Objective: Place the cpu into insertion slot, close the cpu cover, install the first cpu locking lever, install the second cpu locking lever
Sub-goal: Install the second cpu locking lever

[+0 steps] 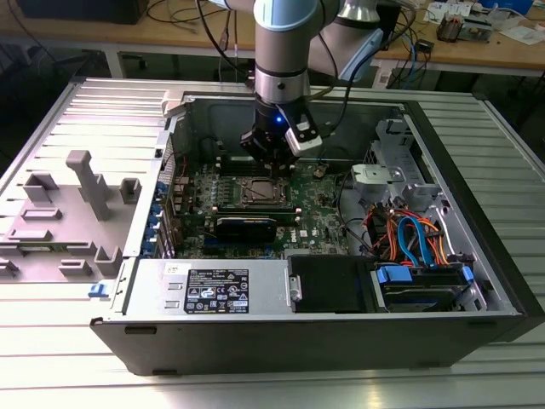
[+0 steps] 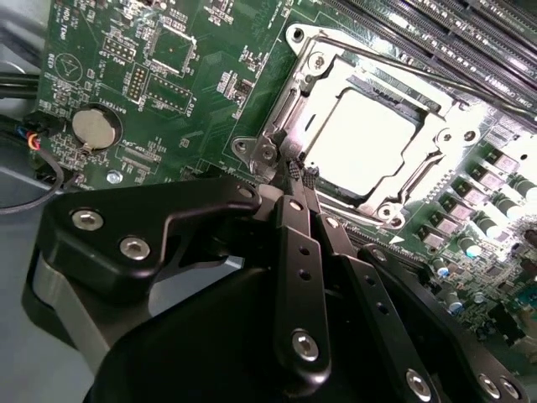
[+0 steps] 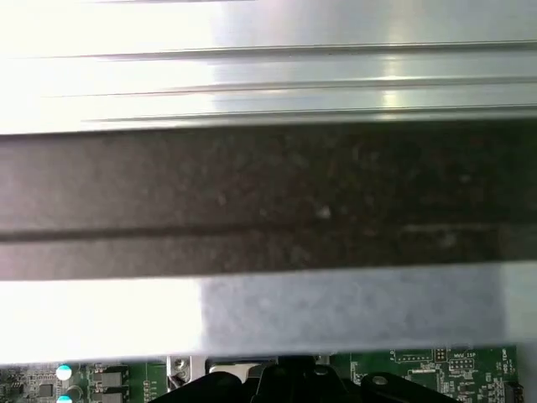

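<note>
The black gripper (image 2: 299, 175), fingertips pressed together, sits at the thin silver square-frame cpu cover (image 2: 432, 151), closed over the silver-grey cpu (image 2: 365, 143).

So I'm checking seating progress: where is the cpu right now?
The cpu sits in the insertion slot with the cpu cover framing it, just beyond the gripper in the second wrist view.

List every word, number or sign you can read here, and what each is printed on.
White sticker on the silver metal power supply box: print too small to read.
White lettering on the green circuit board: too blurred to quote.
Nothing else carries legible text.
</note>
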You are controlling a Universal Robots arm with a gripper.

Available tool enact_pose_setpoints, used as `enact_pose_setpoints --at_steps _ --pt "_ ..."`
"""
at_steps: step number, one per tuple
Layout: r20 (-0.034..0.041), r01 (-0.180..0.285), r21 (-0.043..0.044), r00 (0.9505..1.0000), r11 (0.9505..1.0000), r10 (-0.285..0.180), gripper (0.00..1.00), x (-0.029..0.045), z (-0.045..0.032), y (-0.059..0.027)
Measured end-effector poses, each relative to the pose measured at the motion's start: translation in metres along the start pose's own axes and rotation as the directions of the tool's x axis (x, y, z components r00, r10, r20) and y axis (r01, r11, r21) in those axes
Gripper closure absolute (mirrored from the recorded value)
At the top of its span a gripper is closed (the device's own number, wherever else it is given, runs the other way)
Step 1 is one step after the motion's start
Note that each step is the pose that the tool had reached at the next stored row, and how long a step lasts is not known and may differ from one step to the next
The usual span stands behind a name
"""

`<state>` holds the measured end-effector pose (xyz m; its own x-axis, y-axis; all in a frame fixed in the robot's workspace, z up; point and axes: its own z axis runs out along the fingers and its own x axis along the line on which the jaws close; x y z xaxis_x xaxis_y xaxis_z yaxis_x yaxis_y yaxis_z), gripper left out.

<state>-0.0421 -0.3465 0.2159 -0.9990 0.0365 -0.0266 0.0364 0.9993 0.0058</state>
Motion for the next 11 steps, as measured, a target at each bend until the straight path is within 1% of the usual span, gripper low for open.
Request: enact_pose_setpoints --at_steps 11 --pt "0.0000 0.000 0.0000 1.0000 1.0000 0.000 0.89 -0.0013 -0.0004 0.0000"
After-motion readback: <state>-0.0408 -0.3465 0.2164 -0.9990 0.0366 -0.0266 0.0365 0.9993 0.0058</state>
